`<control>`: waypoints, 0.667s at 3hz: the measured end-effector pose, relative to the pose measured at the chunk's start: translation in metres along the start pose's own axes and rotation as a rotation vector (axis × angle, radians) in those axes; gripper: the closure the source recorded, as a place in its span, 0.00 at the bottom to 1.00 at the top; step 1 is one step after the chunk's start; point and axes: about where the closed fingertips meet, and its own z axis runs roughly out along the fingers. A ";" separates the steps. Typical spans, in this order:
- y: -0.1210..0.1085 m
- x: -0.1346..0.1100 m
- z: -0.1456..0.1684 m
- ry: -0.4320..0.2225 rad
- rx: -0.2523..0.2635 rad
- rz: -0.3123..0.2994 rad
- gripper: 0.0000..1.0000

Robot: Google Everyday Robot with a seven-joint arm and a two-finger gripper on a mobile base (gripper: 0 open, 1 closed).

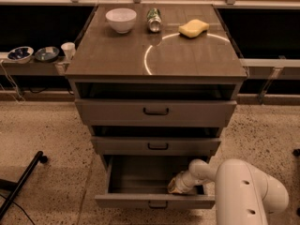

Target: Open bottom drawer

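The bottom drawer (145, 182) looks matt, grey-brown laminate. The gripper (176, 186), inside it at right, joins a smooth white plastic arm (243, 191).

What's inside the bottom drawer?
Only the gripper, poking into the bottom drawer on its right side. The rest that shows is plain grey floor. The back is hidden under the drawer above, and the arm covers the right front corner.

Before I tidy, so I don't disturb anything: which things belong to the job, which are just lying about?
Job: bottom drawer, pulled out; gripper, inside it at the right.
Lying about: white bowl, can, yellow sponge, all on the cabinet top.
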 end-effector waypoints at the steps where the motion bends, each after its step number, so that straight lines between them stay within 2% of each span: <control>1: 0.010 -0.003 0.010 0.005 -0.059 -0.024 1.00; 2: 0.037 0.006 -0.007 0.021 -0.125 0.004 1.00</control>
